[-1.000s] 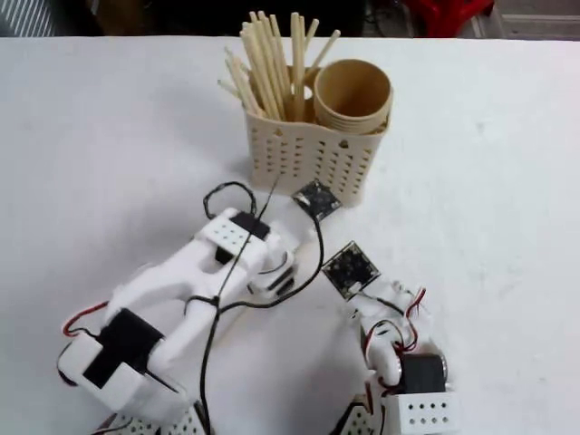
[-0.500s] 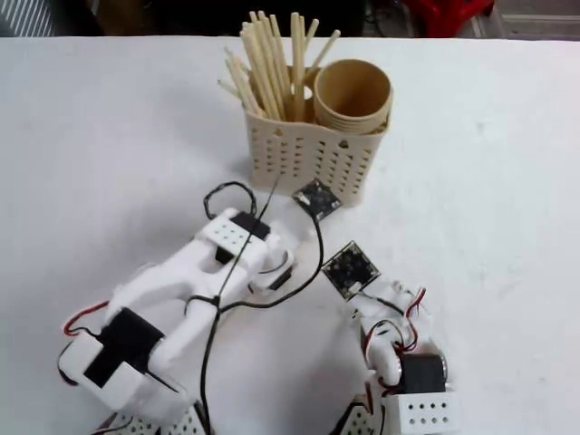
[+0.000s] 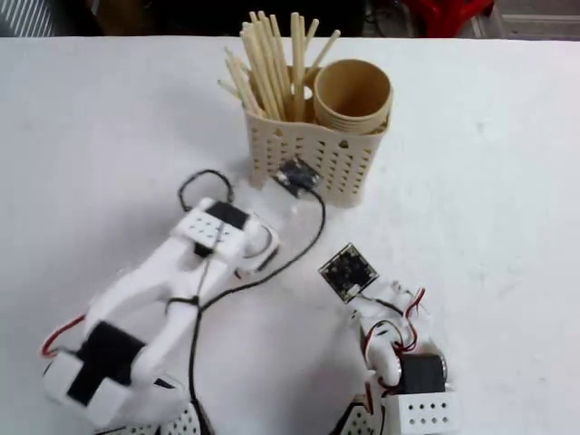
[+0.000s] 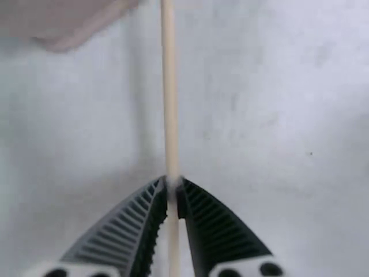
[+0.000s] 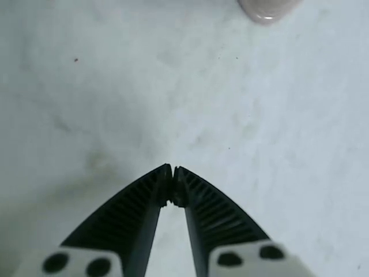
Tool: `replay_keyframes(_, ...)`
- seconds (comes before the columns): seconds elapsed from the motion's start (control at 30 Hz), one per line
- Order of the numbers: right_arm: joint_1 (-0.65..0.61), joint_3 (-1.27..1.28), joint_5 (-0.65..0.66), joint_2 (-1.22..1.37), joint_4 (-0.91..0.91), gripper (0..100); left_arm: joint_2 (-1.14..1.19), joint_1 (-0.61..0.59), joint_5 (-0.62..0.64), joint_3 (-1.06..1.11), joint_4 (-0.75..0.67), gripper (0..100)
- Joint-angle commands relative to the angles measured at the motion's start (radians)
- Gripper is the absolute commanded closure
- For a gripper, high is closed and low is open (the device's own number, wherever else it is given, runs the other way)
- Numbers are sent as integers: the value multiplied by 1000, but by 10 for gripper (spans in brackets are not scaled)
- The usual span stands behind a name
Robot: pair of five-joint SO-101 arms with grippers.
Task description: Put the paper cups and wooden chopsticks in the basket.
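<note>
The perforated cream basket point(image 3: 313, 159) stands at the far middle of the table, with several wooden chopsticks point(image 3: 270, 65) upright in its left half and stacked paper cups point(image 3: 352, 92) in its right half. My left gripper point(image 4: 173, 186) is shut on one wooden chopstick point(image 4: 168, 109), which runs straight out over the white table toward a corner of the basket point(image 4: 63, 26). The left arm point(image 3: 213, 240) lies just in front of the basket's near wall. My right gripper point(image 5: 172, 173) is shut with nothing in it, low over bare table, and its arm point(image 3: 394, 340) is folded at the front right.
White table point(image 3: 480, 181) stretches wide on both sides of the basket. Black cables point(image 3: 304, 245) loop between the arms. A rounded pale object point(image 5: 268, 8) shows at the edge of the right wrist view.
The left arm has swung left and toward the basket; its wrist camera board now sits against the basket's near wall. The right arm has kept still.
</note>
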Motion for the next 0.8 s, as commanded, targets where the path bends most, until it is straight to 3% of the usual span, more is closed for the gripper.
replay_keyframes(0.0,1,9,5,-4,7,979,-153,-48,5,-23,48,972)
replay_keyframes(0.5,1,9,5,-4,7,979,-183,-50,0,77,63,970)
replay_keyframes(0.77,1,9,5,-4,7,979,-183,-50,0,224,-84,969)
